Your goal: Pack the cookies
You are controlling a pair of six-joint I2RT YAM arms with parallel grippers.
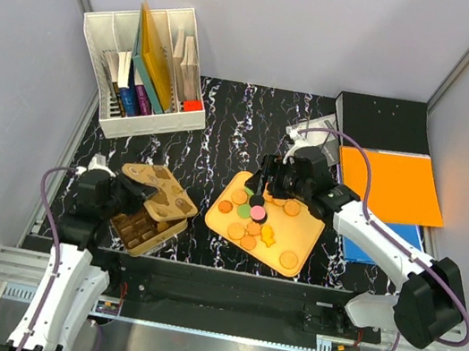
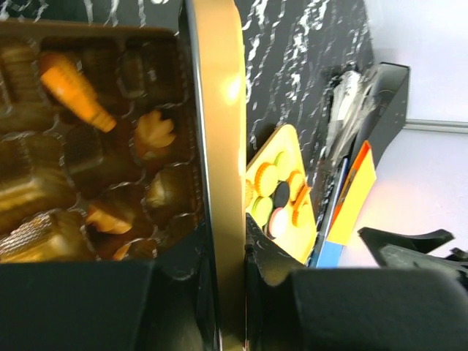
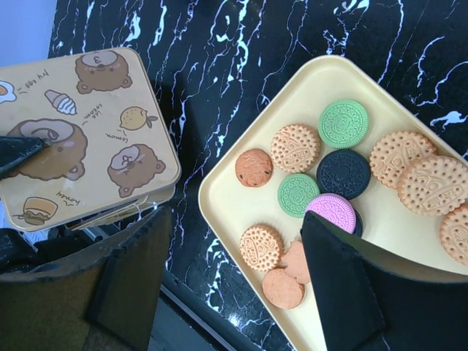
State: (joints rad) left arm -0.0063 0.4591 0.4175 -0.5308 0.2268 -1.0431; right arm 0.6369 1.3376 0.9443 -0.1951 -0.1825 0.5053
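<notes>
Several cookies (image 1: 255, 225), tan, green, pink and dark, lie on a yellow tray (image 1: 296, 241) at the table's middle. They also show in the right wrist view (image 3: 344, 157). My right gripper (image 1: 262, 183) hovers open and empty over the tray's left edge (image 3: 219, 197); its right fingertip (image 3: 344, 278) is beside a pink cookie (image 3: 333, 212). My left gripper (image 1: 126, 196) is shut on the rim of a gold tin lid (image 2: 219, 146) with bear drawings (image 3: 80, 139), held partly over the open tin (image 1: 147, 231). The tin's brown insert (image 2: 44, 197) holds a few cookies (image 2: 77, 91).
A white file organizer (image 1: 149, 69) with books stands at the back left. A black box (image 1: 385, 122), an orange folder (image 1: 392, 185) and a blue folder (image 1: 376, 246) lie at the right. A clear plastic bag (image 1: 311, 127) lies behind the tray.
</notes>
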